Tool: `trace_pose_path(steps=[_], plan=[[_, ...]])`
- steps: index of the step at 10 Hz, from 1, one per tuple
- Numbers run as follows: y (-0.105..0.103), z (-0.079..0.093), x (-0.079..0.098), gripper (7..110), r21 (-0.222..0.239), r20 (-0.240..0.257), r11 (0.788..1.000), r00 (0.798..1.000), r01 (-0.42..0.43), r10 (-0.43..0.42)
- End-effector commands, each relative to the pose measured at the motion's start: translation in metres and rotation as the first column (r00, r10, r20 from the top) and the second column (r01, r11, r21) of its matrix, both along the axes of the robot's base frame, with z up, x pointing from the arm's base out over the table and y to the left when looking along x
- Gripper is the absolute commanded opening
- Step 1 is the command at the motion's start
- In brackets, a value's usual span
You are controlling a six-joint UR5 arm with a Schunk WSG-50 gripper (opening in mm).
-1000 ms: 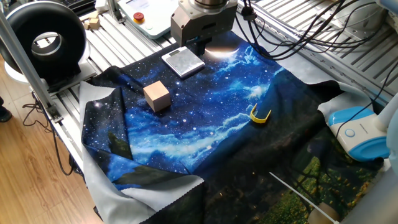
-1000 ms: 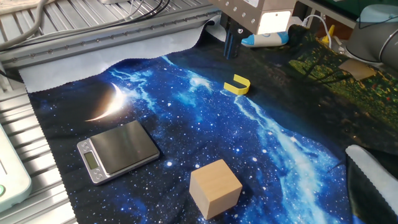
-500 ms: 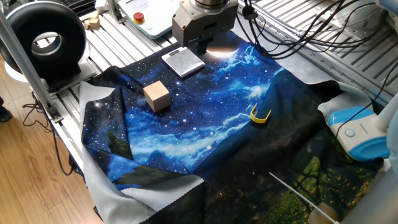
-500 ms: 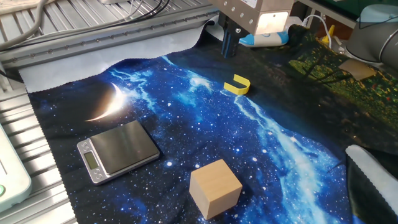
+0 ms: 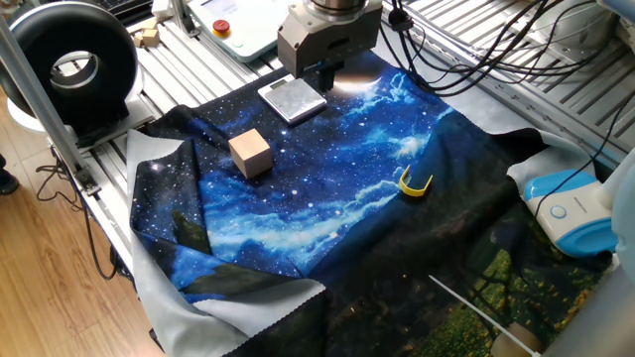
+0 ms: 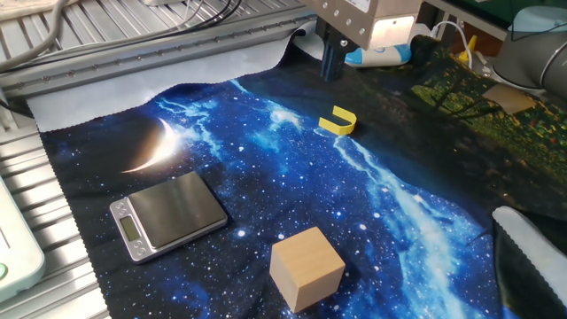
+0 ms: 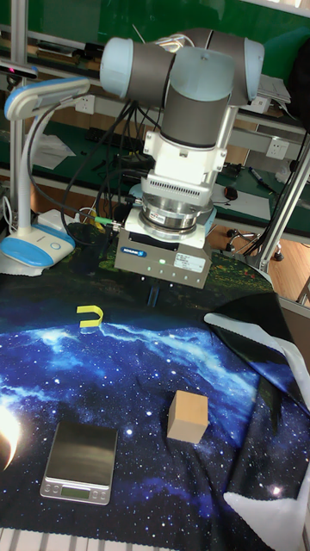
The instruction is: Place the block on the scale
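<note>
The block (image 5: 250, 153) is a light tan wooden cube resting alone on the starry blue cloth, also visible as the block (image 6: 306, 268) and the block (image 7: 188, 416). The scale (image 5: 292, 98), flat with a silvery top plate, lies on the cloth with nothing on it; it shows too as the scale (image 6: 168, 215) and the scale (image 7: 80, 459). My gripper (image 5: 322, 73) hangs above the cloth beyond the scale, well away from the block. Its fingers (image 6: 330, 62) read as one dark column, shut and holding nothing. In the tall view the gripper (image 7: 153, 297) hangs under the arm's wrist.
A small yellow curved piece (image 5: 415, 182) lies on the cloth to the right. A white panel with a red button (image 5: 222, 26) sits behind the scale. A black round fan (image 5: 69, 64) stands at the left. A blue-and-white lamp base (image 5: 571, 213) and cables (image 5: 476, 50) lie at the right.
The gripper has drifted very slightly above the cloth. The block, the scale and the yellow piece have not moved.
</note>
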State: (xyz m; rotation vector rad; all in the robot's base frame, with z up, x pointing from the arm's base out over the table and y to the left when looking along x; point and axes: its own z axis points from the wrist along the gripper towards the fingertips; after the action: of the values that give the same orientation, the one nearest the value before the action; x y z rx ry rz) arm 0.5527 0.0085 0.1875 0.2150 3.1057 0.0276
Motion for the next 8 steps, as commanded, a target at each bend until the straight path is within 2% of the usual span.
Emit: trace_pose_path(steps=[1, 3, 5, 8], plan=[[0.011, 0.002, 0.002, 7, 0.047, 0.008, 0.999, 1.000, 0.005, -0.006], [0.023, 0.003, 0.004, 7, 0.095, 0.018, 0.995, 1.000, -0.005, 0.004], [0.029, 0.004, 0.006, 7, 0.116, 0.026, 0.993, 1.000, -0.019, 0.016], [0.042, 0.006, 0.005, 7, 0.173, 0.020, 0.985, 1.000, 0.008, -0.012]])
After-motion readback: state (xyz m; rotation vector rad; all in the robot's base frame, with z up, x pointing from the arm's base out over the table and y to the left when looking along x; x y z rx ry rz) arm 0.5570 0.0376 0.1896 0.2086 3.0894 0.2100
